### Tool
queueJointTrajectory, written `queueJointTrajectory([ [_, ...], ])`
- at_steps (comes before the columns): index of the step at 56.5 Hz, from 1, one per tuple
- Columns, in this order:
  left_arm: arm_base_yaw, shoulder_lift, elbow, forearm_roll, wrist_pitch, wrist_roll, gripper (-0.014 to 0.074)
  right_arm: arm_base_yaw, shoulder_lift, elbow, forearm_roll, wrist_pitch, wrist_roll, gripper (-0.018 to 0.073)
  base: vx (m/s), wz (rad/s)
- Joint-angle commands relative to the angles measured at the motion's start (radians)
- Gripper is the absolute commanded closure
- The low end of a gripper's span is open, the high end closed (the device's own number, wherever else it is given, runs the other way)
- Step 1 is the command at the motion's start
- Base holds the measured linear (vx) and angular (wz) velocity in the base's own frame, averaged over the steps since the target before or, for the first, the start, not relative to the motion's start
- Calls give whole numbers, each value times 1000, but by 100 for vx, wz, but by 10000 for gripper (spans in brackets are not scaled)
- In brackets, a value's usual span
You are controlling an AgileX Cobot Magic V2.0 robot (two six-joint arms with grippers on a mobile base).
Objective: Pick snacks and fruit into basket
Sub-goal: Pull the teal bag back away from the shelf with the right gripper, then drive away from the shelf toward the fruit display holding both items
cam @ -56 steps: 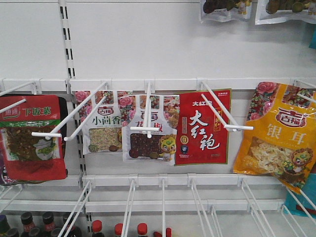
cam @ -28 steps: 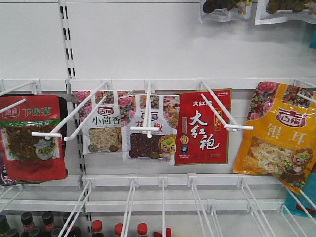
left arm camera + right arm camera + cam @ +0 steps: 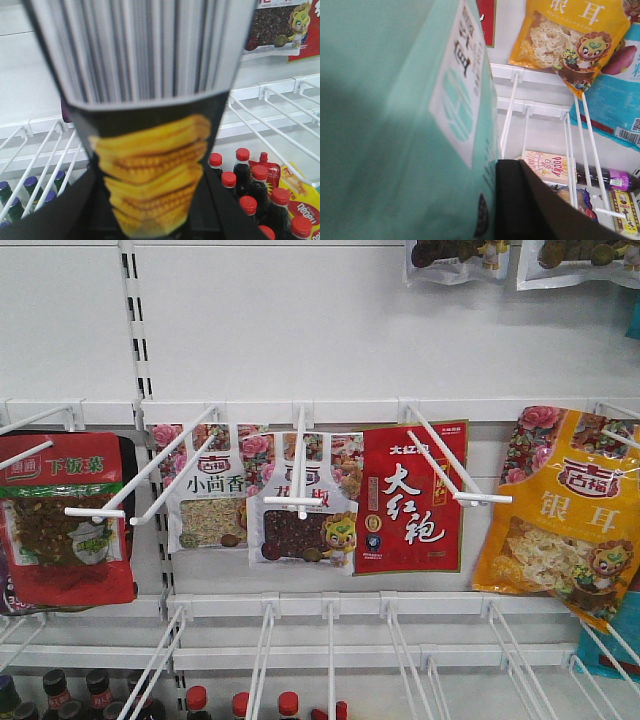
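My left gripper (image 3: 150, 222) is shut on a black snack packet (image 3: 150, 150) printed with yellow ridged crackers and broad silver-grey stripes. The packet stands upright between the dark fingers (image 3: 75, 210) and fills the left wrist view. My right gripper (image 3: 472, 205) is shut on a mint-green snack pack (image 3: 395, 125) bearing a white label. One black finger (image 3: 520, 200) presses its right side, while the other finger is hidden behind the pack. No gripper appears in the front view. The fruit and the basket are out of view.
Snack packets hang from white wire hooks (image 3: 455, 480) on the shelf wall: red (image 3: 410, 500), yellow (image 3: 560, 520), white (image 3: 210, 500). Red-capped dark bottles (image 3: 250, 190) stand below right of the left arm. A Pocky box (image 3: 550, 167), a yellow packet (image 3: 570, 35) and wire dividers (image 3: 575, 160) lie beside the right arm.
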Motion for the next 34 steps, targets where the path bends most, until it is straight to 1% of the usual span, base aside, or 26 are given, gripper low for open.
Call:
queueJointTrajectory([
  [1,-1,6,-36,5,-96,-2,586,2,6,-26,3,-95,1,568,0,0],
  [18,-1,6,-36,5,-96,-2,586,2,6,-26,3,-94,1,568,-4,0],
  [34,-1,6,-36,5,-96,-2,586,2,6,-26,3,-94,1,568,-16,1],
])
